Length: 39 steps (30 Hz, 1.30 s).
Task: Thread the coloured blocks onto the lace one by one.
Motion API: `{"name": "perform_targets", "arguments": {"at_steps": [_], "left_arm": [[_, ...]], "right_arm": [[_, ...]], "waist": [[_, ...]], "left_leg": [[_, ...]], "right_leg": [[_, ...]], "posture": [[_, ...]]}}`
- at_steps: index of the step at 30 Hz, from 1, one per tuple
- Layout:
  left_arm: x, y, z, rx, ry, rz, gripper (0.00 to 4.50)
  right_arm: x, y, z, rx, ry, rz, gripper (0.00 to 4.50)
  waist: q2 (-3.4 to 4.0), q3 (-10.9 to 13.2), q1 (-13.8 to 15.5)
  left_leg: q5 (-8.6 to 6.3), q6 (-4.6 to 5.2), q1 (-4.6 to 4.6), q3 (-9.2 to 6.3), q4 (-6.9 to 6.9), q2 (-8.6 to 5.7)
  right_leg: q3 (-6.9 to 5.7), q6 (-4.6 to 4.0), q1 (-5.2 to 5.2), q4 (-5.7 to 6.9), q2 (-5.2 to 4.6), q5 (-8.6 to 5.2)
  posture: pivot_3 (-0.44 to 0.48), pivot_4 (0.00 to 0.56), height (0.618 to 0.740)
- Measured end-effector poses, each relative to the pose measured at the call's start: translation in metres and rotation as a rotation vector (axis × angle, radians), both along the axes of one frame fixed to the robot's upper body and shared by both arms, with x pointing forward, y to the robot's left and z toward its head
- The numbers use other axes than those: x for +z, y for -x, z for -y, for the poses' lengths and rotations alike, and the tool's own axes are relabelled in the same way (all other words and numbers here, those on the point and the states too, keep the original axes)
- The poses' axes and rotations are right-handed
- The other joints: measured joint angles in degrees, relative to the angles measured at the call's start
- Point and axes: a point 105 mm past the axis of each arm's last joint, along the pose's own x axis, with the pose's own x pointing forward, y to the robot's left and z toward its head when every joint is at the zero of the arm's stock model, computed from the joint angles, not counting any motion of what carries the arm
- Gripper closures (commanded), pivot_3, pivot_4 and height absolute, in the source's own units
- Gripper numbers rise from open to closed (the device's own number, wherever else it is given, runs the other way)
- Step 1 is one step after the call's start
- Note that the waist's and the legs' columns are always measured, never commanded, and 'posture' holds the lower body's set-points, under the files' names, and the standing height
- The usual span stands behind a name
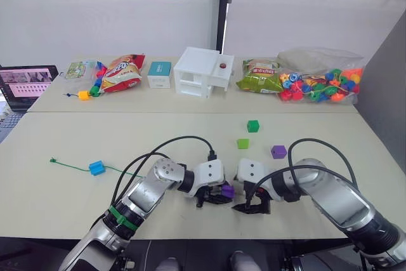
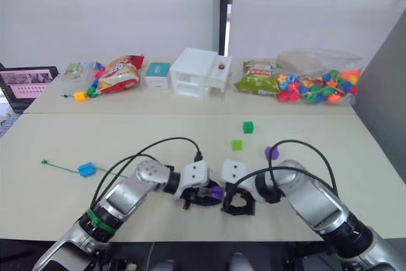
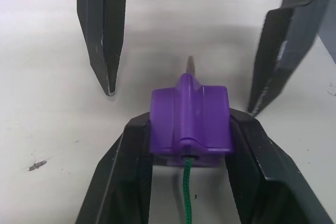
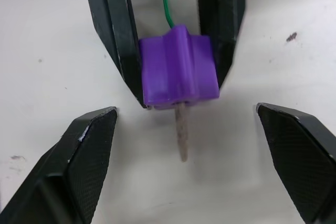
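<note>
Low in the frame's centre, the left gripper (image 3: pixel 189 145) clamps a purple block (image 3: pixel 190 121); the green lace (image 3: pixel 186 192) passes through it, pale tip (image 4: pixel 181 139) sticking out. The right gripper (image 4: pixel 194 145) stands spread wide around the tip. If it pinches off-centre, the tip could slip back.

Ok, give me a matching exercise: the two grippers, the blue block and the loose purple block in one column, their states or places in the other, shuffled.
1. left gripper
2. right gripper
3. blue block
4. loose purple block

a. open around the lace tip
b. already on the lace
c. shut on a purple block
d. free on the table

Pairs: 1-c, 2-a, 3-b, 4-d
</note>
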Motion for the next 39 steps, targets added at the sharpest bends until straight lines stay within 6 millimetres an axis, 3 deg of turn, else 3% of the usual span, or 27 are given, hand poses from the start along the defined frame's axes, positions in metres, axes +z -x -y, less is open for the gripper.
{"name": "perform_targets", "arguments": {"at_steps": [10, 14, 17, 21, 32, 34, 36, 38, 39], "left_arm": [[0.000, 0.001, -0.005, -0.008, -0.016, -0.007, 3.12], [0.000, 0.001, -0.007, -0.008, -0.021, -0.008, 3.12], [0.002, -0.001, -0.022, 0.005, -0.043, -0.003, 3.12], [0.006, -0.006, -0.074, 0.089, -0.099, -0.018, 3.12], [0.029, -0.017, -0.292, 0.527, -0.441, 0.029, 3.12], [0.030, -0.017, -0.313, 0.580, -0.469, 0.045, 3.12], [0.031, -0.018, -0.321, 0.594, -0.478, 0.063, 3.12], [0.032, -0.020, -0.322, 0.598, -0.470, 0.076, 2.09], [0.033, -0.022, -0.320, 0.601, -0.454, 0.081, 1.87]], "right_arm": [[-0.002, 0.002, -0.001, 0.052, 0.000, 0.008, 4.47], [-0.002, 0.002, 0.000, 0.058, 0.005, 0.015, 4.50], [-0.001, 0.001, 0.000, 0.059, 0.005, 0.018, 4.50], [0.000, 0.001, 0.000, 0.057, 0.008, 0.017, 4.50], [0.004, 0.003, -0.003, 0.069, 0.020, 0.013, 4.50], [0.005, 0.003, -0.004, 0.073, 0.020, 0.016, 4.50], [0.007, 0.002, -0.005, 0.079, 0.019, 0.023, 4.50], [0.009, 0.002, -0.006, 0.083, 0.018, 0.027, 4.50], [0.008, 0.002, -0.006, 0.083, 0.018, 0.025, 4.50]], "waist": [[0.00, 0.0, 0.0], [0.00, 0.0, 0.0], [0.00, 0.0, -0.3], [0.00, 0.0, -0.9], [0.05, 0.0, -1.7], [0.06, 0.0, -1.6], [0.06, 0.0, -1.5], [0.06, 0.0, -1.4], [0.06, 0.0, -1.4]], "left_leg": [[0.00, 0.00, 0.07, 0.00, 0.01, 0.00], [0.00, 0.00, 0.06, 0.00, 0.01, 0.00], [0.00, 0.00, 0.07, 0.00, 0.00, 0.02], [0.00, 0.00, 0.09, -0.01, -0.04, 0.05], [0.00, 0.00, 0.20, 0.04, -0.19, 0.09], [0.00, 0.00, 0.19, 0.07, -0.18, 0.08], [0.00, 0.00, 0.18, 0.07, -0.17, 0.08], [0.00, 0.00, 0.17, 0.07, -0.17, 0.08], [0.00, 0.00, 0.16, 0.07, -0.16, 0.08]], "right_leg": [[0.00, 0.00, 0.07, 0.00, 0.00, 0.00], [0.00, 0.00, 0.06, 0.01, 0.00, 0.00], [0.00, 0.00, 0.03, 0.04, 0.01, 0.00], [0.00, -0.01, 0.00, 0.06, 0.04, 0.00], [0.00, -0.04, -0.03, 0.06, 0.05, -0.03], [0.00, -0.04, -0.02, 0.06, 0.03, -0.03], [0.00, -0.04, -0.02, 0.07, 0.02, -0.03], [0.00, -0.04, -0.03, 0.08, 0.02, -0.03], [-0.01, -0.04, -0.03, 0.10, 0.02, -0.03]], "posture": [[0.000, 0.150, 0.740], [0.000, 0.150, 0.740], [0.000, 0.150, 0.740], [0.000, 0.150, 0.740], [0.000, 0.150, 0.740], [0.000, 0.150, 0.740], [0.000, 0.150, 0.740], [0.000, 0.150, 0.740], [0.000, 0.150, 0.740]]}}
